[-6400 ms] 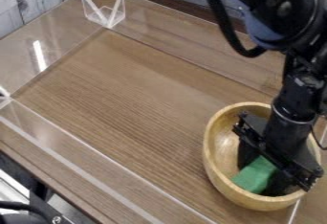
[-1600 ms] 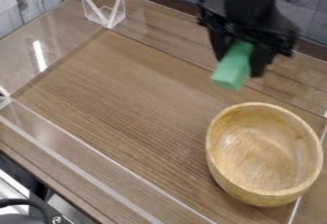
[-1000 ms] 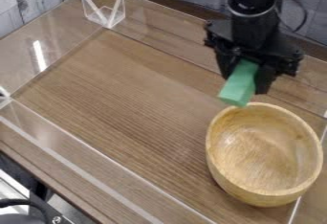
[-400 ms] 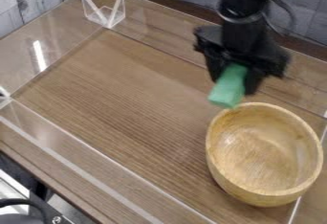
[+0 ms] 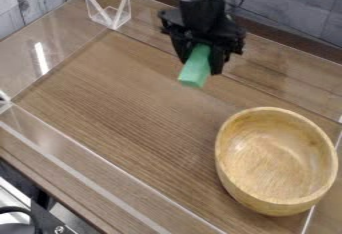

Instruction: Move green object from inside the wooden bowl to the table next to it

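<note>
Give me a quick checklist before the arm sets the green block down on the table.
1. Gripper shut on green block: ok.
2. Block out of bowl: ok.
3. Bowl holds nothing else: ok.
4. Table bare beneath block: ok.
5. Block next to bowl: not ok, it hangs well to the picture's left of it, toward the far side.
6. Block touching table: cannot tell, looks held above.

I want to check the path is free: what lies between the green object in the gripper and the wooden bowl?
In the camera view, only bare table lies between the green object, held by the gripper, and the wooden bowl; nothing else stands there.
</note>
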Controlling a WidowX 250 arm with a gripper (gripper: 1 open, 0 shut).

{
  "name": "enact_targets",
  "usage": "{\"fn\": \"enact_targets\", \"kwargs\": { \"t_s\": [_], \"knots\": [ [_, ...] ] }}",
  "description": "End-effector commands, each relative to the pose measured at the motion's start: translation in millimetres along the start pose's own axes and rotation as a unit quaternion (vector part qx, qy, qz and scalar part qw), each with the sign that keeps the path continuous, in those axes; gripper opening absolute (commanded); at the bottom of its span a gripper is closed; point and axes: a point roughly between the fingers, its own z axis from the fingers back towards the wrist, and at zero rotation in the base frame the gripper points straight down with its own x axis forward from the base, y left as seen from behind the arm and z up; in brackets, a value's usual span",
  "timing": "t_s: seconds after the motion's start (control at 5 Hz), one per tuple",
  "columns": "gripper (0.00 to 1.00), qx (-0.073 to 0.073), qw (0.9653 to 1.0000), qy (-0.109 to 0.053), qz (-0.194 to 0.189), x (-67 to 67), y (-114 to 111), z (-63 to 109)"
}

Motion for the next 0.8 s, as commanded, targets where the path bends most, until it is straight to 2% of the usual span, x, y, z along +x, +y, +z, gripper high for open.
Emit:
{"fn": "enact_targets", "kwargs": {
  "t_s": [0.0, 0.4, 0.6],
  "knots": [
    [0.0, 0.007, 0.9993, -0.036, 0.004, 29.0, 11.3, -4.8],
    [0.0, 0.011, 0.9991, -0.038, -0.014, 50.6, 19.3, -34.8],
    [0.0, 0.011, 0.999, -0.039, -0.02, 64.3, 22.7, -43.3]
  ]
}}
